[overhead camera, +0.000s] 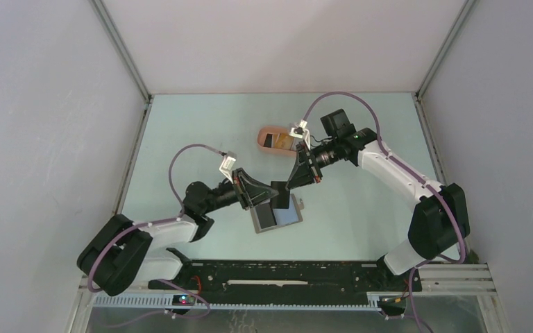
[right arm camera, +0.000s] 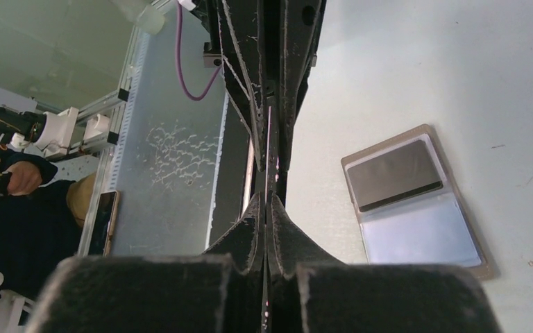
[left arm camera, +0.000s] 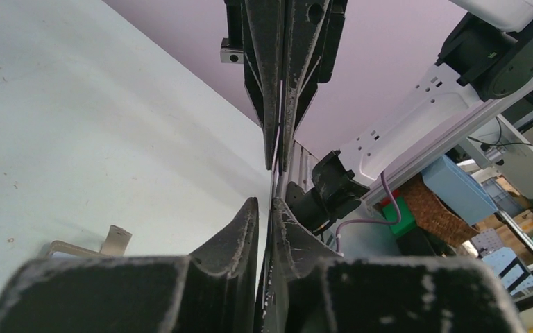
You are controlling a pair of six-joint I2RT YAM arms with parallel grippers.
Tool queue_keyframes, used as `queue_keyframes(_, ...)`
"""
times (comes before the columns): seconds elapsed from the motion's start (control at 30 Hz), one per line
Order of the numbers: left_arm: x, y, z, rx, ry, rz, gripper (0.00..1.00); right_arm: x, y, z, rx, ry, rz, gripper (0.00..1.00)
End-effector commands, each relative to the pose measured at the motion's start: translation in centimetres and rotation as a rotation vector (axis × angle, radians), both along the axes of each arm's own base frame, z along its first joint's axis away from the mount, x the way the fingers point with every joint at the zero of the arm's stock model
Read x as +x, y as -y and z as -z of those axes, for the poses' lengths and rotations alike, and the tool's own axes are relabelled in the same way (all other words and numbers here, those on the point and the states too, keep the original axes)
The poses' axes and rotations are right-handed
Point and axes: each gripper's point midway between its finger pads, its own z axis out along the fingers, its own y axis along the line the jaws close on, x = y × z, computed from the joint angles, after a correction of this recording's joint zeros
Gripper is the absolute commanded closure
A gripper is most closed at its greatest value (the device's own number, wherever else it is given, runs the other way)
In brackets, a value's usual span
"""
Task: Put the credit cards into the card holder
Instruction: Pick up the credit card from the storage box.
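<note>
Held black card (overhead camera: 281, 197) pinched tight in right end effector (right arm camera: 267, 202), straddled by barely open left end effector (left arm camera: 267, 205), near open wallet (overhead camera: 277, 217).

No word, brand, number or sign can be read in any of the views. The flat grey card holder (right arm camera: 413, 201) lying open on the table shows only plain faces. The thin black card (overhead camera: 280, 194) is too small in the top view and edge-on in both wrist views.
</note>
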Motion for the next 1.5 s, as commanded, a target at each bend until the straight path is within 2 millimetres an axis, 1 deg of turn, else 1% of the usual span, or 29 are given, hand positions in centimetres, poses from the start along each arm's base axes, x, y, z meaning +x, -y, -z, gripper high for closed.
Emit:
queue_keyframes(0.0, -0.9, -0.2, 0.0, -0.036, -0.003, 0.021, 0.78, -0.7, -0.3, -1.6, 0.045, 0.015, -0.034, 1.00)
queue_keyframes(0.1, -1.2, -0.4, 0.3, -0.049, -0.016, 0.024, 0.68, -0.5, -0.2, -1.7, 0.048, 0.009, -0.027, 1.00)
queue_keyframes(0.17, -1.5, -0.6, 0.9, -0.046, -0.029, 0.026, 0.65, -0.4, 0.0, -2.0, 0.061, -0.002, -0.025, 1.00)
queue_keyframes(0.3, -2.0, -0.8, 1.7, -0.036, -0.044, 0.028, 0.64, 0.1, 0.5, -2.4, 0.069, -0.011, -0.008, 1.00)
queue_keyframes(0.47, -2.3, -0.9, 1.3, -0.044, -0.029, 0.036, 0.66, 0.3, 0.5, -1.9, 0.064, -0.025, -0.006, 1.00)
queue_keyframes(0.57, -2.3, -0.7, 0.6, -0.053, -0.016, 0.046, 0.66, 0.3, 0.4, -1.7, 0.060, -0.025, -0.008, 1.00)
queue_keyframes(0.7, -2.2, -0.5, 0.4, -0.054, -0.022, 0.060, 0.67, 0.3, 0.4, -1.7, 0.057, -0.019, -0.007, 1.00)
queue_keyframes(0.83, -2.3, -0.2, 0.2, -0.055, -0.026, 0.082, 0.71, 0.3, 0.4, -1.5, 0.051, -0.018, -0.008, 1.00)
queue_keyframes(1.03, -2.1, 0.1, -0.4, -0.057, -0.017, 0.092, 0.72, 0.3, 0.2, -1.0, 0.040, -0.015, -0.010, 1.00)
queue_keyframes(1.13, -2.0, 0.1, -0.5, -0.057, -0.017, 0.094, 0.75, 0.3, 0.2, -0.9, 0.036, -0.014, -0.009, 1.00)
queue_keyframes(1.3, -2.0, 0.3, -0.6, -0.056, -0.017, 0.106, 0.89, 0.4, 0.2, -0.7, 0.028, -0.010, -0.006, 1.00)
queue_keyframes(1.37, -2.0, 0.3, -0.6, -0.054, -0.018, 0.109, 0.99, 0.4, 0.1, -0.5, 0.023, -0.008, -0.007, 1.00)
queue_keyframes(1.47, -2.0, 0.2, -0.3, -0.051, -0.025, 0.101, 1.00, 0.3, 0.1, -0.4, 0.016, 0.006, -0.008, 1.00)
